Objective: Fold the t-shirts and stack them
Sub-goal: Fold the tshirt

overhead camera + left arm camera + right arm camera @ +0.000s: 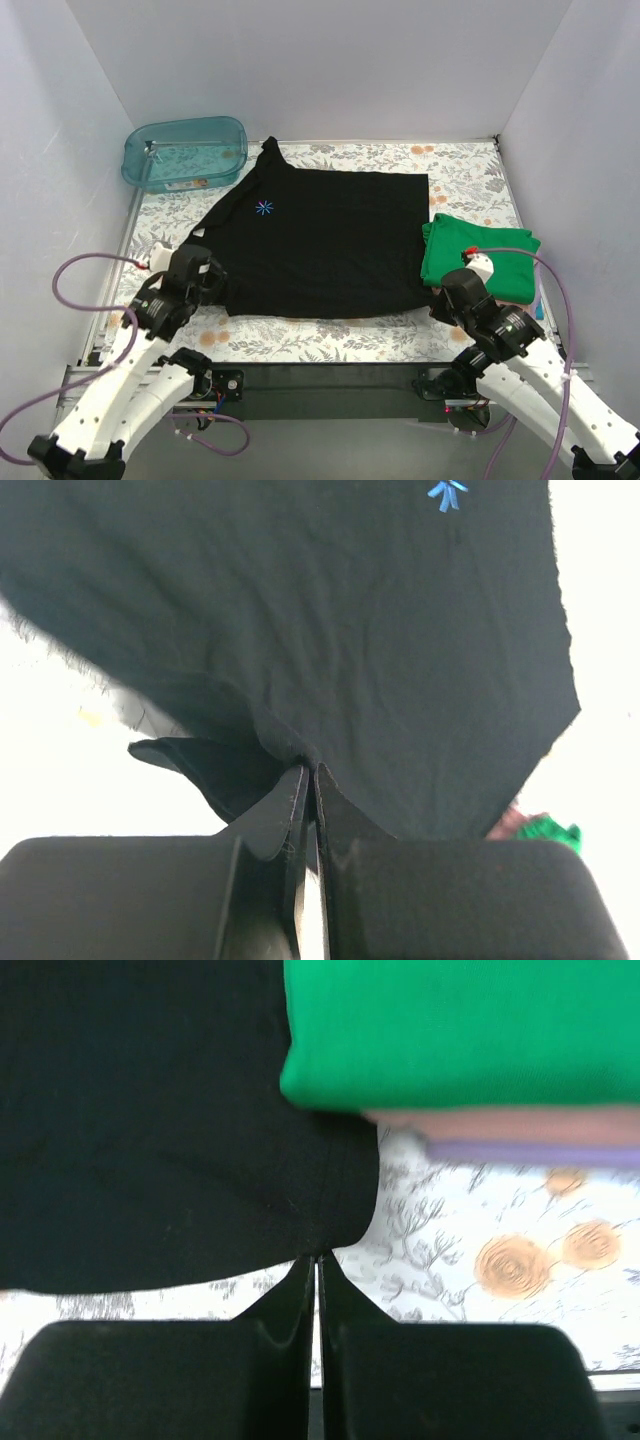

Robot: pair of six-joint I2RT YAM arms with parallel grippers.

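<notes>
Soft, even overhead light fills the top view, leaving faint shadows and crisp print on the desk (330, 335). The left wrist view is overexposed, the desk burnt to white around the black t-shirt (330, 630). The right wrist view is slightly blurred, the right tool (315, 1262) featureless black.

Lab robot cell: plain white walls (300, 60) around a floral-clothed table (470, 170), two cabled arms (120, 390).

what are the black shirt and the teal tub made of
Black t-shirt: soft matte cloth, likely cotton; it wrinkles and drapes. Teal tub: glossy translucent plastic by the look; its walls are see-through, with shine on the rim.
</notes>
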